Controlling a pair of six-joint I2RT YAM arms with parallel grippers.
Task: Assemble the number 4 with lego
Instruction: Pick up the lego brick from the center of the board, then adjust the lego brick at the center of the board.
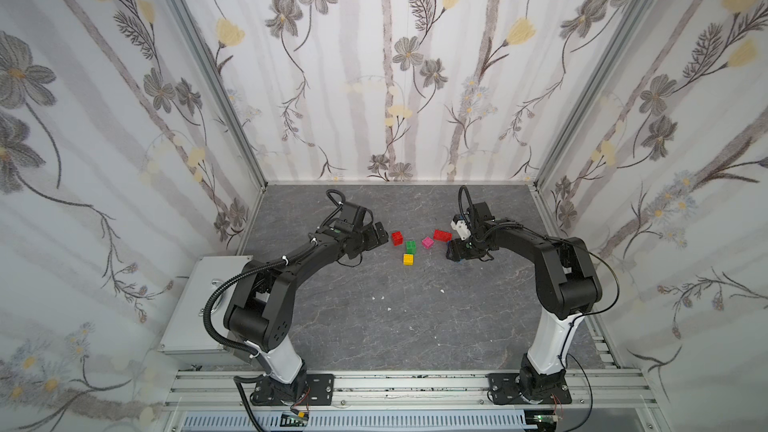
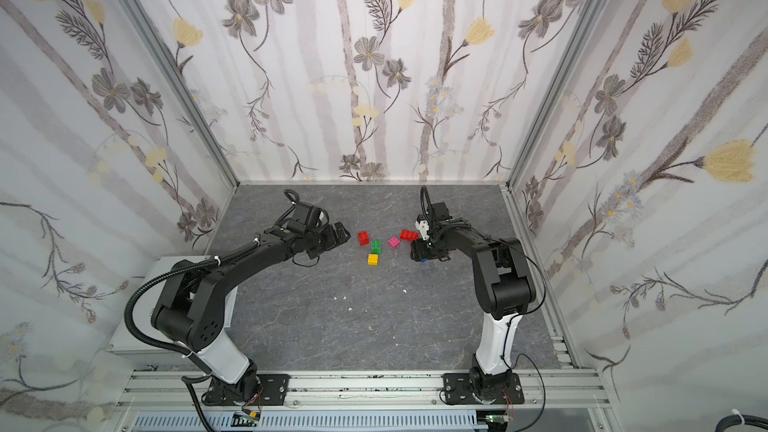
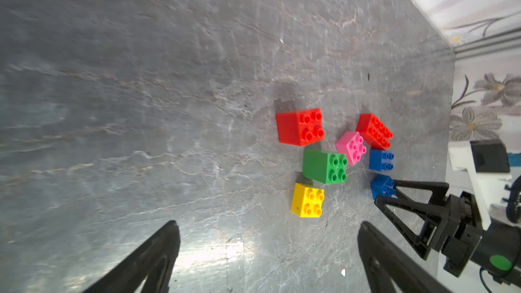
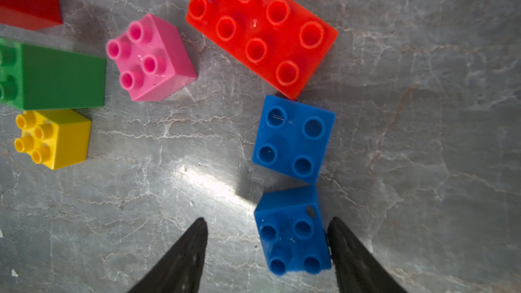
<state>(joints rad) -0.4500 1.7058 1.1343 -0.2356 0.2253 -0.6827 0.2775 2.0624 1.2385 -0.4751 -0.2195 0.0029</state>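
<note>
Right wrist view: the right gripper [image 4: 268, 222] sits partly open around one blue brick [image 4: 291, 232], one finger [image 4: 346, 249] touching it, the other apart. The other bricks [image 4: 293, 136] lie close together on the worktop [image 4: 423, 150]. The left gripper [image 3: 267, 224] is wide open, empty.

A lab robot booth is showing here: 3 flowered wallpaper panels [image 1: 386, 76] are closing in a grey tabletop [image 1: 374, 326], 2 arms [image 1: 316, 253] are standing bolted to an aluminium rail [image 1: 415, 386] at 6 o'clock, and a metal box [image 1: 187, 317] is sitting at 8 o'clock.
</note>
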